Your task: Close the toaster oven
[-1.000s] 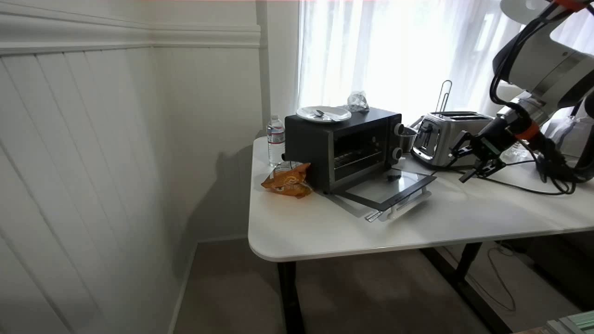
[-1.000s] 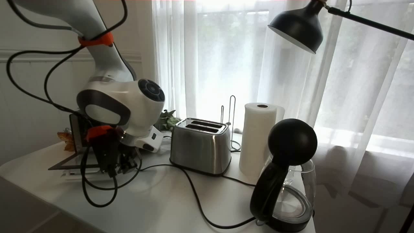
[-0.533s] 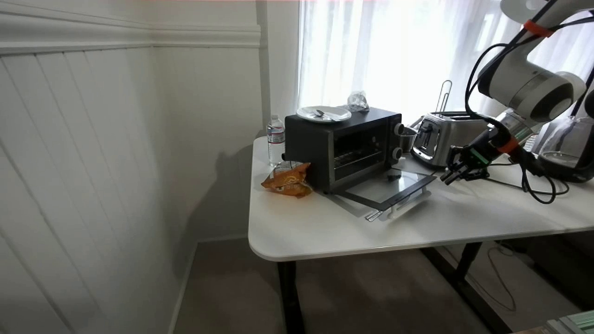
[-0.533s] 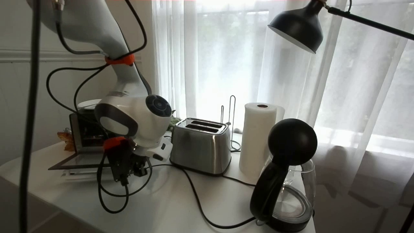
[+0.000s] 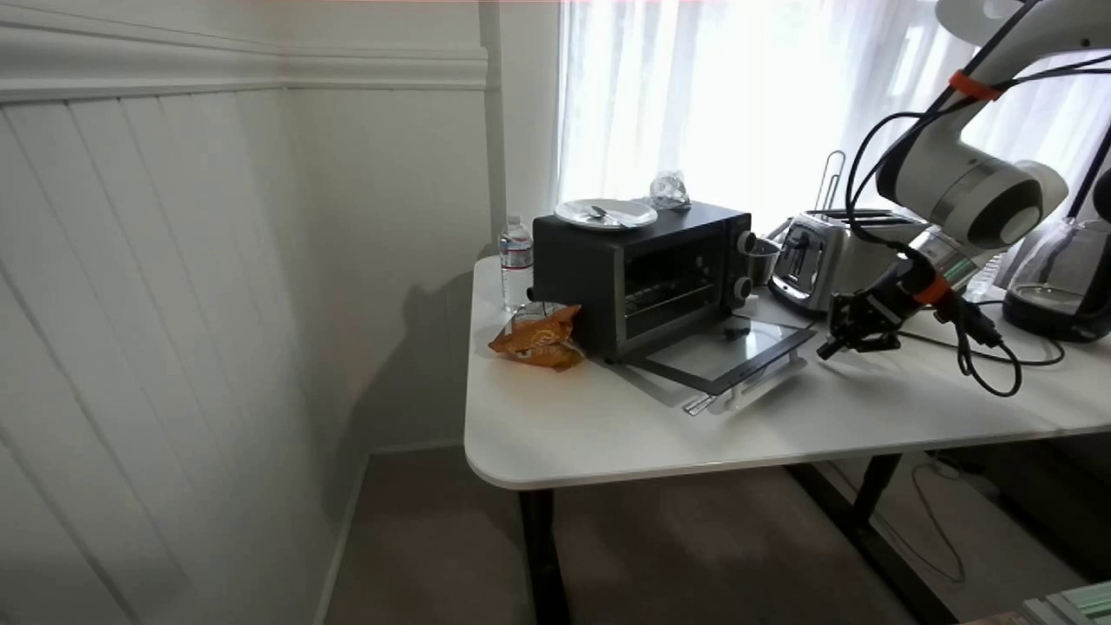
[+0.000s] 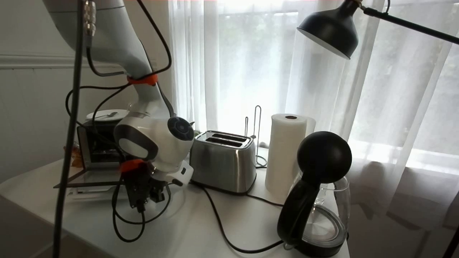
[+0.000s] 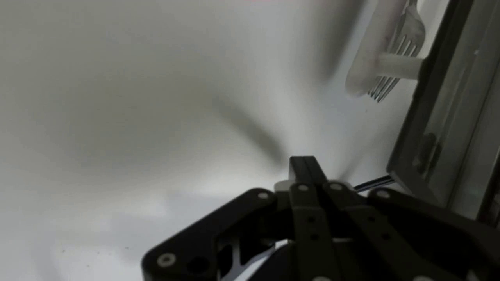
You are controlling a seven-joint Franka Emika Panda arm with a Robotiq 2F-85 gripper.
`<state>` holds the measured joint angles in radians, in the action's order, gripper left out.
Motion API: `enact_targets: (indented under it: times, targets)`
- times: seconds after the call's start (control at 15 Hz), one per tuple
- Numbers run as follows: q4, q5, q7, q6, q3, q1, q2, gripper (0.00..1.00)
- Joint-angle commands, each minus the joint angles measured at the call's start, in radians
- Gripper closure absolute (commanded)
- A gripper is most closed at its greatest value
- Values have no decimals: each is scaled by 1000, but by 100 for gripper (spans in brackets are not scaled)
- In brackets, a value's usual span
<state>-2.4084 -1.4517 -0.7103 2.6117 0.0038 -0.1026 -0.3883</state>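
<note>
The toaster oven (image 5: 575, 273) is a black box on the white table, its glass door (image 5: 712, 354) folded down flat out front. In an exterior view the arm partly hides the oven (image 6: 82, 147). Below the door's outer edge runs the pale handle (image 7: 365, 58), with a fork (image 7: 412, 31) lying under it. My gripper (image 5: 825, 351) is low over the table, just beyond the door's corner closest to the slot toaster, apart from the door. In the wrist view the gripper (image 7: 308, 160) is shut, its fingertips pressed together with nothing between them; the door edge (image 7: 424, 93) is to their right.
A silver slot toaster (image 5: 846, 260) stands behind the gripper, with black cables (image 6: 215, 215) across the table. A plate (image 5: 577, 219) with a spoon and crumpled foil (image 5: 668, 189) rest on the oven. Beside it are an orange snack bag (image 5: 542, 340), a bottle (image 5: 516, 278) and, farther off, a kettle (image 6: 322, 229).
The gripper has gone from open to shut. It has come lower and, in an exterior view, nearer the oven door's outer corner. The oven and its lowered door have stayed put.
</note>
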Motion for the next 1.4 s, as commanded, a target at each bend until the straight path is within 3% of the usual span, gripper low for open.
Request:
enact_targets:
  times: [0.0,1.33]
  targets:
    - [22,-19,10,-55,2,19,-20,100]
    - [41,-27,107,-413,-16,132,-11,100]
